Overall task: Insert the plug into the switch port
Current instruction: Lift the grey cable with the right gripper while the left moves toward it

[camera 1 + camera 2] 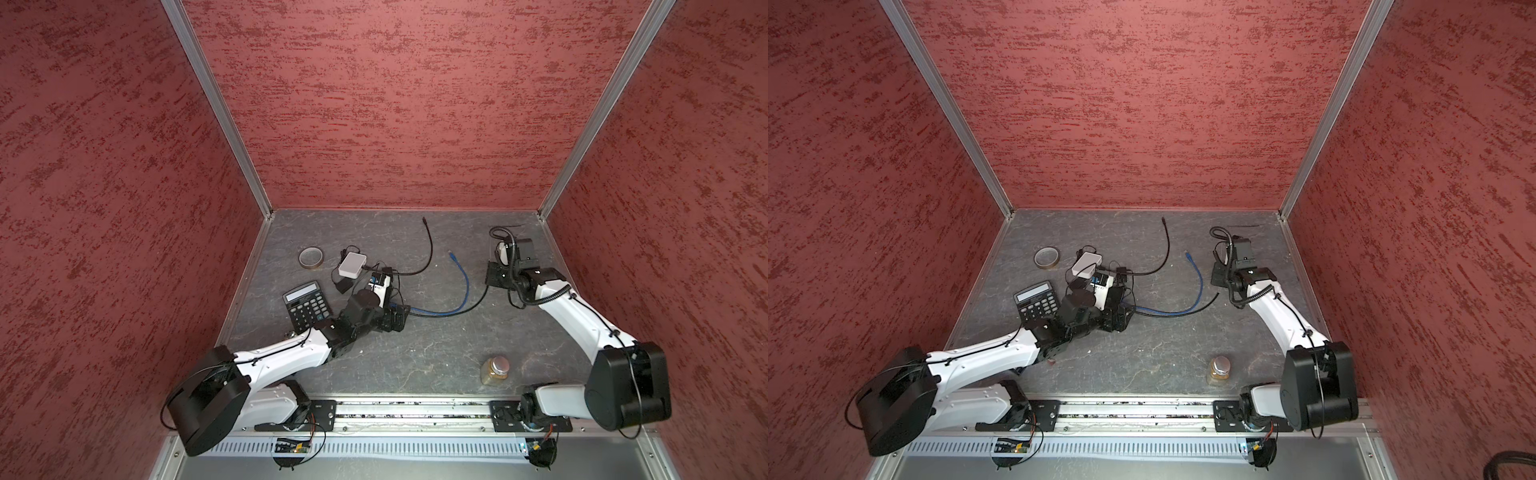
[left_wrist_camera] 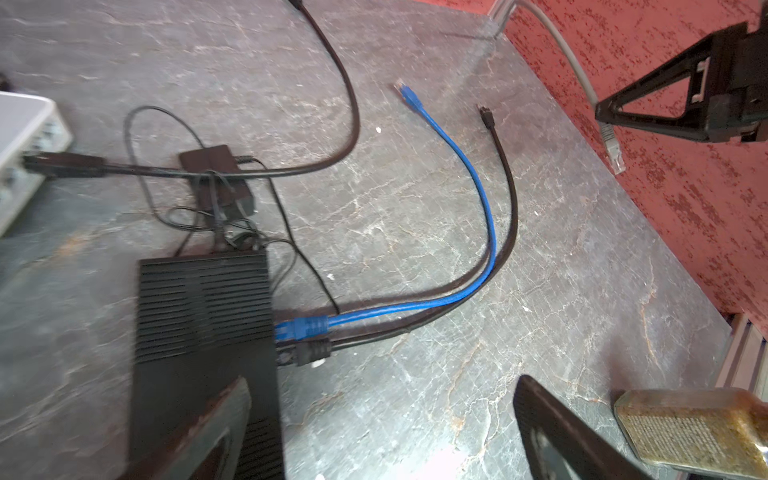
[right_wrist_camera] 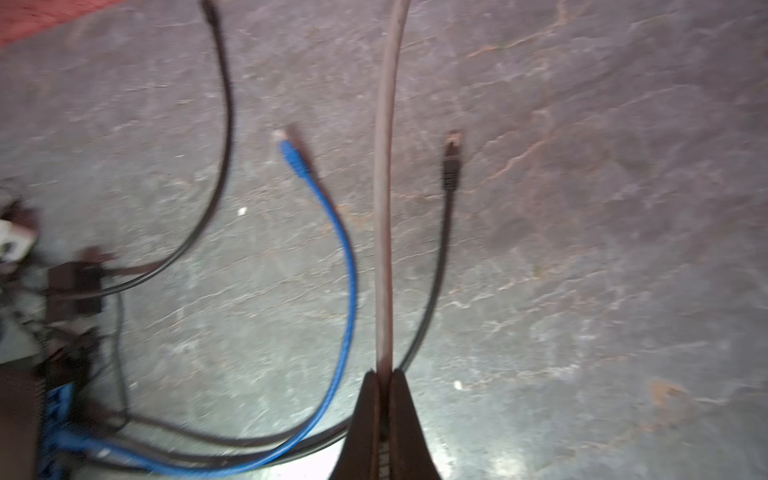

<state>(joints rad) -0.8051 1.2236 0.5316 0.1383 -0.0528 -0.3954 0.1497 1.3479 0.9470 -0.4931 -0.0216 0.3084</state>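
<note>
Grey cable [image 3: 384,208] pinched tight in right fingers [image 3: 365,415], plug [image 2: 614,156] dangling just past them, well apart from switch [image 2: 199,316]. Left fingers [image 2: 561,436] spread wide, empty, one over switch. Blue lead [image 2: 478,174], black lead [image 2: 509,199] already plugged in. Carry, line-up, insertion all left imo.

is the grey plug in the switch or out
Out: the right tool pinches the grey cable, its plug dangling apart from the black switch.
</note>
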